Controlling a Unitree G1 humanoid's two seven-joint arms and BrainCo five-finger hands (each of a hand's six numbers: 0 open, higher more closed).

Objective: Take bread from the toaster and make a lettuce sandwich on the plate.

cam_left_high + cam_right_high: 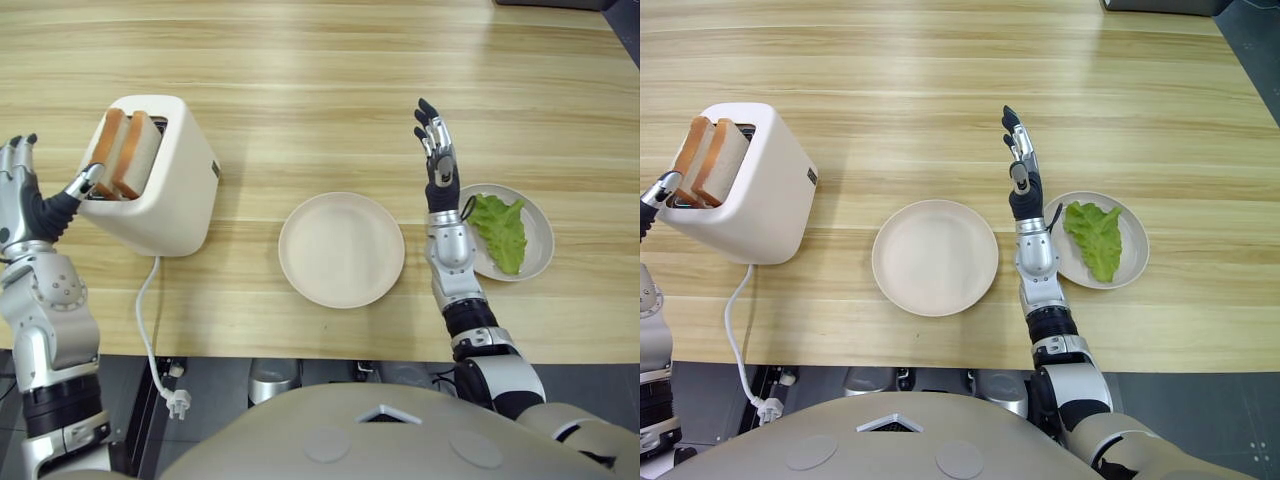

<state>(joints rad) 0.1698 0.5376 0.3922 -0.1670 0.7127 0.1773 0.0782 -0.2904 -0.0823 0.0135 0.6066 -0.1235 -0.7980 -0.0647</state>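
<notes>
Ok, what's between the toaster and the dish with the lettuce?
The empty plate, then the right hand beside the lettuce dish; both eye views show it.

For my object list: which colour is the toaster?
The toaster is cream white; the right eye view shows it best.

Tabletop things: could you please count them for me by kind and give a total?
Toaster: 1
Bread slices: 2, both standing in the toaster
Lettuce leaf: 1
Plates: 2, one empty, one under the lettuce leaf
Total: 6
</notes>
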